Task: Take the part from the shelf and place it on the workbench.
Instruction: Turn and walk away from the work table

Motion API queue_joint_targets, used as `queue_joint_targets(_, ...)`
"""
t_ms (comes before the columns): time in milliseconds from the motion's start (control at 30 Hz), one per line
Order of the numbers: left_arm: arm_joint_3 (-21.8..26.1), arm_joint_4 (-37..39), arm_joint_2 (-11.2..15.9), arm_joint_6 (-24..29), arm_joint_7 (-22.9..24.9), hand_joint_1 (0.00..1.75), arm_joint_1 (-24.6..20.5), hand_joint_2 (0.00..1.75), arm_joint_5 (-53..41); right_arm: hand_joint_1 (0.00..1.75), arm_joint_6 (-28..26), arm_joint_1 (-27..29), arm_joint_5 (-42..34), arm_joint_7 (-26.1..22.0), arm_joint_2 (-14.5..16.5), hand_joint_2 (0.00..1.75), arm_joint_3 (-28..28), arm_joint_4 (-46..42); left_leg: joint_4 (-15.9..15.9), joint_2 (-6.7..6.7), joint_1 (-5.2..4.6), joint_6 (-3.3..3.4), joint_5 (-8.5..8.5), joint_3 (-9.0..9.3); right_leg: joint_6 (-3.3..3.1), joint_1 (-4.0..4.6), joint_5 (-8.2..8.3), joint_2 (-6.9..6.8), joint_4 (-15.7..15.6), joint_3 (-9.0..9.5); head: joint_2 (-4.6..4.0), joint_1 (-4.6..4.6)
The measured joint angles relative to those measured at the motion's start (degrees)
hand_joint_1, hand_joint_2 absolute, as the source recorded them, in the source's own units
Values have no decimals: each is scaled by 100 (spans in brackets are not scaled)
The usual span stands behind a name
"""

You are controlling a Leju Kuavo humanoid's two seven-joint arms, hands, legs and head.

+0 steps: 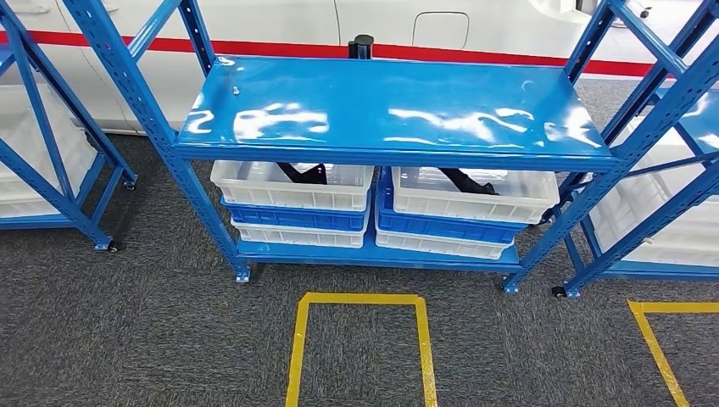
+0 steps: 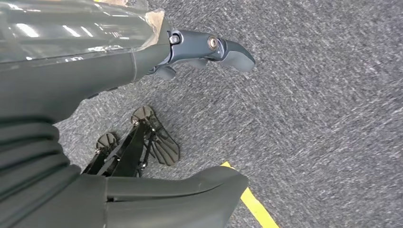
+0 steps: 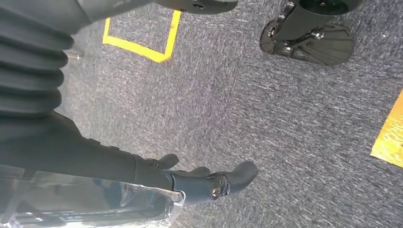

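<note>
Head view: black angular part lying in white bin; left hand, right hand released.

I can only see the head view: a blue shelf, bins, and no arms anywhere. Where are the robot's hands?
Observer: The left hand hangs over the grey carpet and holds nothing.
Operator: And the other one?
Observer: The right hand holds nothing either. Its fingers are apart above the carpet.
Operator: Anything odd about it?
Observer: There is clear plastic film wrapped just behind its fingers.
</note>
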Motion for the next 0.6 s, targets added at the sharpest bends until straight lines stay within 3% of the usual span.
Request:
queue_joint_targets(200, -230, 0, 79, -156, 192, 0, 61, 175, 29, 0, -156, 46, -129, -160, -17, 175, 127, -37, 0, 0, 14, 9, 8, -3, 31, 13, 5, 0, 5, -10, 0, -2)
queue_joint_targets(600, -1730, 0, 363, -849, 540, 0, 612, 175, -204, 0, 290, 516, -1698, -275, -173, 175, 748, -290, -1, 0, 38, 8, 9, -16, 28, 34, 2, 1, 17, -30, 0, -1)
